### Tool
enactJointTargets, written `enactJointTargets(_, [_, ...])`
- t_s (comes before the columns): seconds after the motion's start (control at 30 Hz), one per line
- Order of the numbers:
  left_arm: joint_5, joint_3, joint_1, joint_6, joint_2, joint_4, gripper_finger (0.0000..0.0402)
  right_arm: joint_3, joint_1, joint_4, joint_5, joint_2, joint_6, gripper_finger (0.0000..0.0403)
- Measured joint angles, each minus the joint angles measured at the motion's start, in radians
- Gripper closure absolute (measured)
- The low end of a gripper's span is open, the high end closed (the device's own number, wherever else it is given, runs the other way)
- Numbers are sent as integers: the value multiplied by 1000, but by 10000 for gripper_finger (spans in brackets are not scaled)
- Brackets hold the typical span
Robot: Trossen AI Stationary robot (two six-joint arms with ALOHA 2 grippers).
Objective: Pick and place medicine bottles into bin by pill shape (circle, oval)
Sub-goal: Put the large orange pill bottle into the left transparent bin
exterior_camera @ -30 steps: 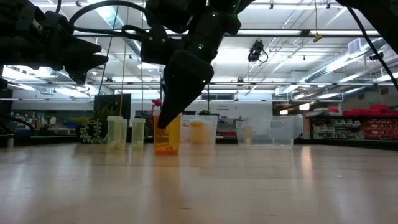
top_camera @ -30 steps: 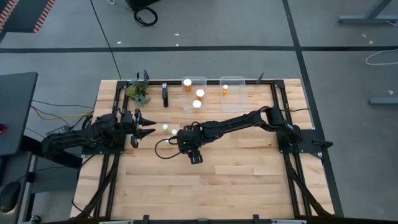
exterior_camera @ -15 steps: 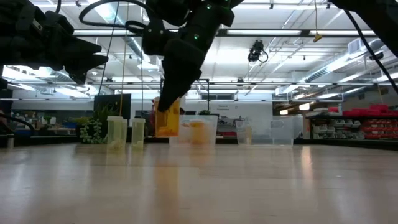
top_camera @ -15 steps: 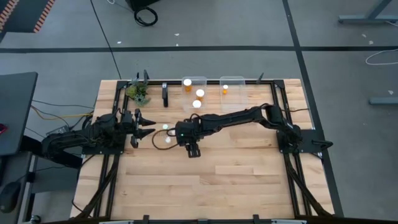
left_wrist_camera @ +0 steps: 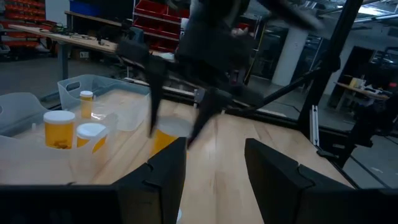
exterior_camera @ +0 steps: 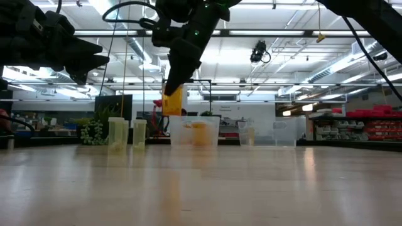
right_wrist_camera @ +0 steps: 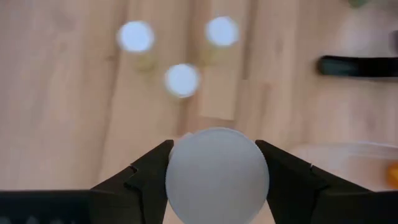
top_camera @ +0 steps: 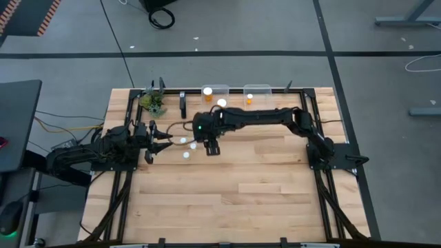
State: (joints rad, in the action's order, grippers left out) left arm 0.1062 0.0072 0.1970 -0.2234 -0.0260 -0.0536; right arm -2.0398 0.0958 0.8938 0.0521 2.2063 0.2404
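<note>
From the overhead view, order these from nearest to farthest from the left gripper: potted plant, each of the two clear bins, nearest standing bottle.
1. Standing bottle, just ahead of the left gripper.
2. Potted plant, at the back-left corner.
3. Left bin, at the back edge.
4. Right bin, beside it, farther right.

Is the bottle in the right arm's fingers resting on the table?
No: in the low view the orange pill bottle hangs well above the tabletop, clamped in the right gripper.
</note>
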Motion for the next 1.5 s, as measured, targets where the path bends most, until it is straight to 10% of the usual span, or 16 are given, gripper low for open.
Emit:
enactJointTargets(0.67, [0, 0, 0, 0, 0, 0, 230, -167, 221, -29, 11, 0, 103, 178])
enactJointTargets(1.5, [0, 0, 0, 0, 0, 0, 230, -7, 403, -149, -151, 0, 42, 178])
